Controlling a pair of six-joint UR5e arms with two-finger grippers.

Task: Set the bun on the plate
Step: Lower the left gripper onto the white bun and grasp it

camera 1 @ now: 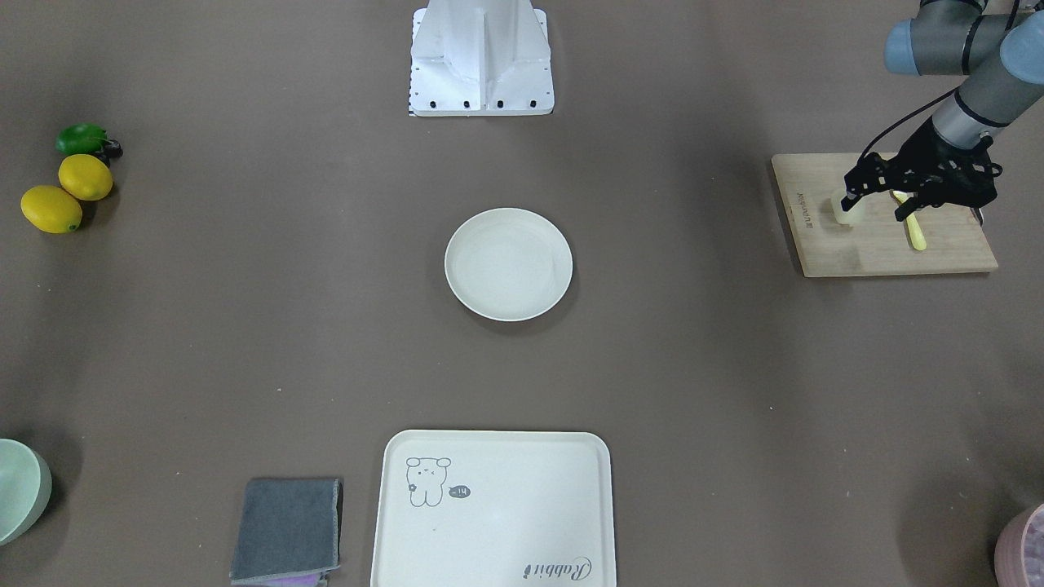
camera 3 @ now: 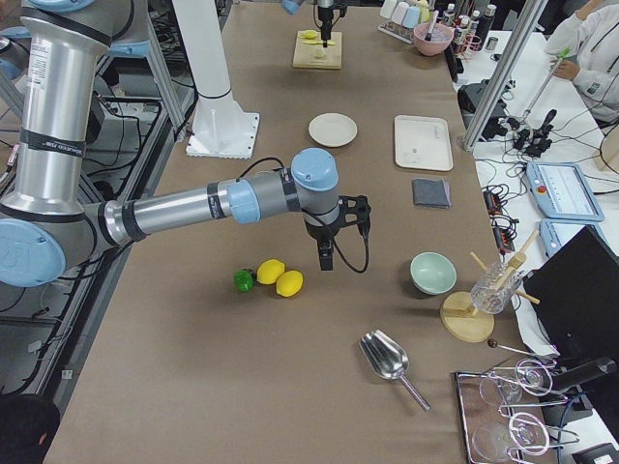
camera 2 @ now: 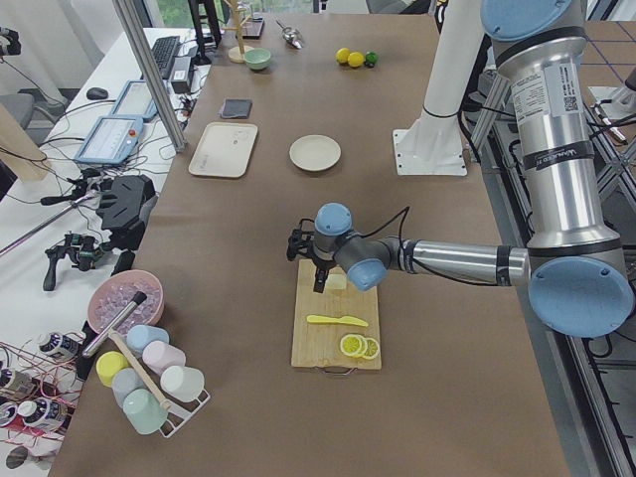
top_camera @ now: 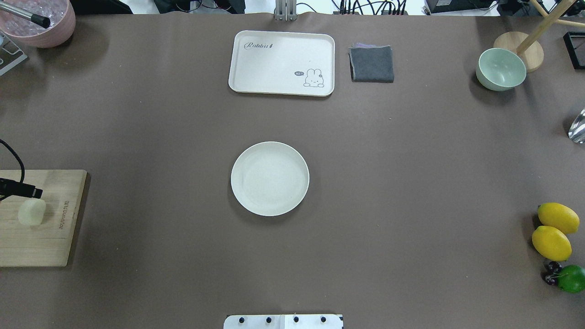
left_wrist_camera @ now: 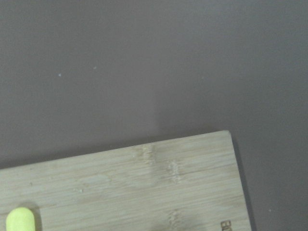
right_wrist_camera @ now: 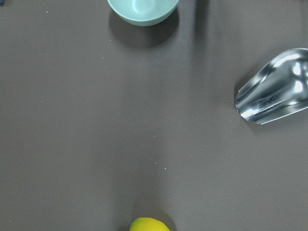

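- The bun (camera 1: 847, 210) is lying on the wooden cutting board (camera 1: 885, 254) at the robot's left end of the counter (camera 1: 693, 367). It is well apart from the plate (camera 1: 508, 263), which is sitting bare in the middle of the counter.
- The left gripper (camera 1: 879, 204) is hovering over the board with its fingers looking apart and holding nothing. One fingertip is showing right at the bun's edge, though I cannot tell whether it is touching. The bun seems to be lying off to one side rather than between the fingers.
- Judging from that, the grasp is the step in hand. The gripper is needing to centre over the bun so that the fingers are straddling it, then come down and close gently. The lump is looking soft and rounded, so it could squash or slip out.
- The yellow knife (camera 1: 915, 232) is lying near the bun on the same board, so the descent is best kept clear of it.
- The right gripper (camera 3: 326, 253) is hanging near the lemons (camera 3: 280, 278) at the other end of the counter. Its fingers are wide apart.
- The tray (top_camera: 281, 64) is carrying the word "Rabbit" in script, plus a drawn animal with a small "hi" bubble.
- The board is bearing a dark mark along one edge, too small to read.
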